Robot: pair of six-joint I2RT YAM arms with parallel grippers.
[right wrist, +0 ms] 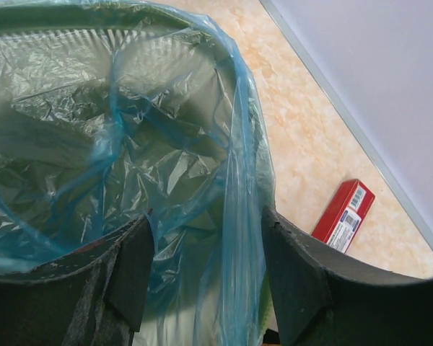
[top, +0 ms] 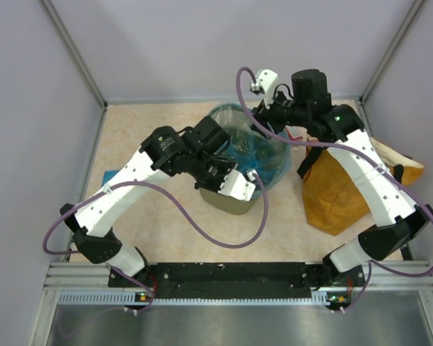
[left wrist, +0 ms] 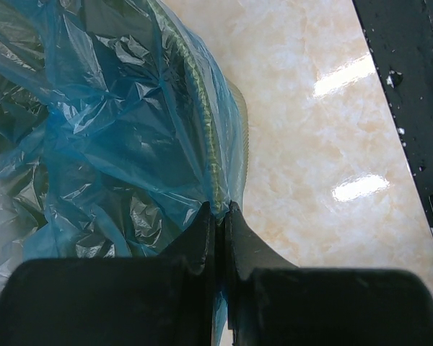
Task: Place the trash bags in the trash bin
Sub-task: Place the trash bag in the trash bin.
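Beige table (top: 166,223), green mesh bin (top: 227,202) mid-table, blue bag (top: 263,155) inside it, film draped over rim, orange sack (top: 339,191) just right, left gripper (left wrist: 218,213) pinched on bag at rim, right gripper (right wrist: 206,231) jaws apart astride bag edge, red box (right wrist: 344,214) beyond.

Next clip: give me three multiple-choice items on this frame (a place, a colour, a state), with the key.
1. Beside the trash bin, the mustard-orange sack stands: A) on the left arm's side B) on the right arm's side C) inside it.
2. The trash bag is: A) light blue B) red C) black.
3. The left gripper is: A) wide open B) shut on the trash bag at the rim C) holding a box.
Key: 1 B, it lies by the right arm; 2 A, translucent blue film in both wrist views; 3 B, its fingers meet on pinched film.
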